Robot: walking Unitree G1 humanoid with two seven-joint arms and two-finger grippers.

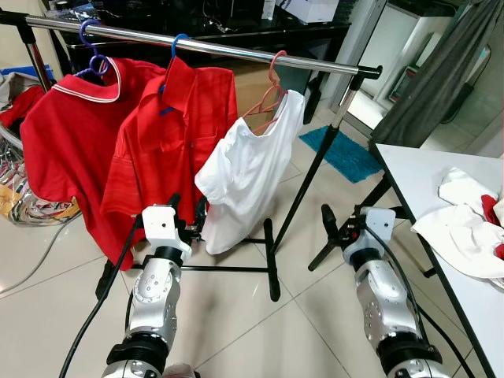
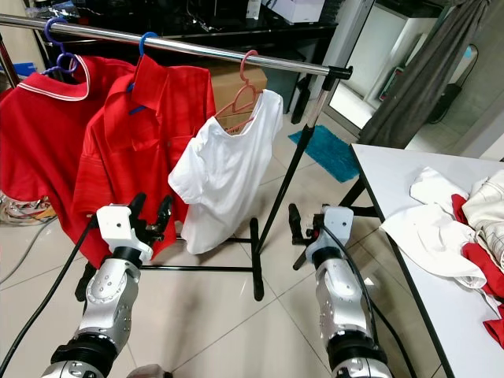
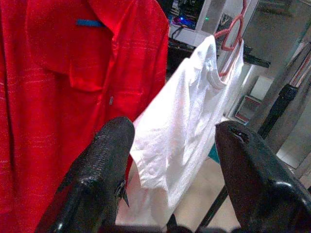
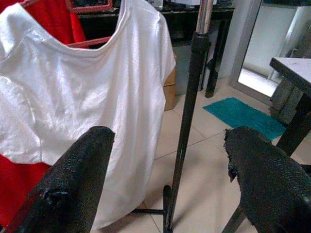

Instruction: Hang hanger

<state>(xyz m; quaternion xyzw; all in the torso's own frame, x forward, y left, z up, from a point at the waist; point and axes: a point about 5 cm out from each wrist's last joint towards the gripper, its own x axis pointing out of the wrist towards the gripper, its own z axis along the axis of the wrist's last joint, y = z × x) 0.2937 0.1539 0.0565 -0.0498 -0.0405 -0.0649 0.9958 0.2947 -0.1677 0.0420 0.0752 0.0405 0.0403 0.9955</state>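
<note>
A robot faced a metal clothes rail [image 1: 236,50] from a tiled floor [image 1: 228,315]. Three garments hung on the rail: a red shirt with white trim [image 1: 71,118], a red polo shirt [image 1: 169,142] on a blue hanger, and a white T-shirt [image 1: 248,173] on a pink hanger [image 1: 273,87] whose hook sat over the bar near its right end.

The left gripper [image 1: 191,224] was raised low in front of the robot, its two black fingers spread wide and holding nothing. The hem of the white T-shirt hung just beyond its fingertips, and the pink hanger was well above it and farther away. The right gripper [image 1: 337,230] was also raised, fingers wide apart and empty; ahead of it stood the rail's dark upright post [image 4: 187,116], with the white T-shirt to its left side.

To the right gripper's right stood a white table [image 1: 413,169] carrying a heap of white and red clothes [image 1: 468,224].

The hanging appeared done, since the pink hanger rested on the rail and neither gripper held it. The next move likely called only for drawing both arms back without brushing the T-shirt.
</note>
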